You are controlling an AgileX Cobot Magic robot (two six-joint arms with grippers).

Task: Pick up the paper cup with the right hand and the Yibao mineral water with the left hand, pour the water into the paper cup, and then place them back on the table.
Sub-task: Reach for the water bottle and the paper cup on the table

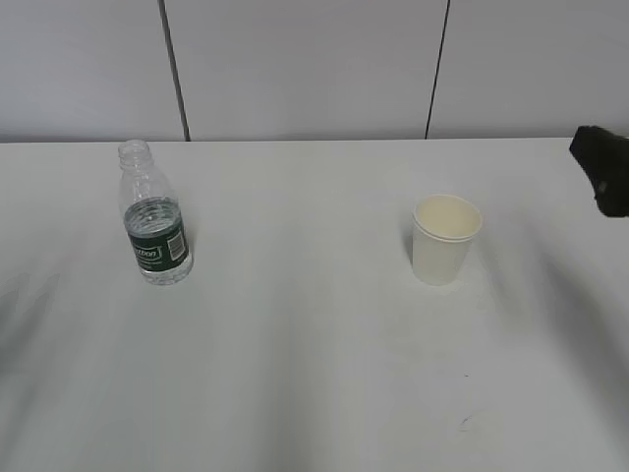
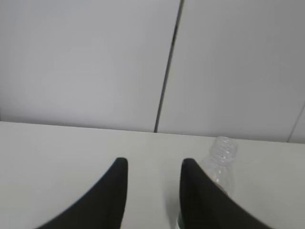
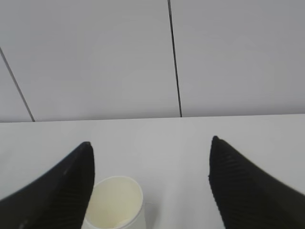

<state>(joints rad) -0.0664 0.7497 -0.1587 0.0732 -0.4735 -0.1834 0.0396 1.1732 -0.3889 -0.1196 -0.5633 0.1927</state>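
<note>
With both sets of jaws open and empty, grip the thin, crushable paper cup [image 1: 446,239] gently mid-wall and the uncapped, slippery Yibao mineral water [image 1: 154,214] at its label.

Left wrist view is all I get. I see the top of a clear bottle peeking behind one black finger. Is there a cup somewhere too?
Observer: Yes. In the exterior view a paper cup stands upright on the table, far to the right of the bottle.
Operator: Is anything in the cup?
Observer: The right wrist view looks down into it, and the part of the inside that shows looks empty.
Operator: Is the other gripper holding it?
Observer: No. The right gripper is open, and the cup sits low beside one finger, not gripped.
</note>
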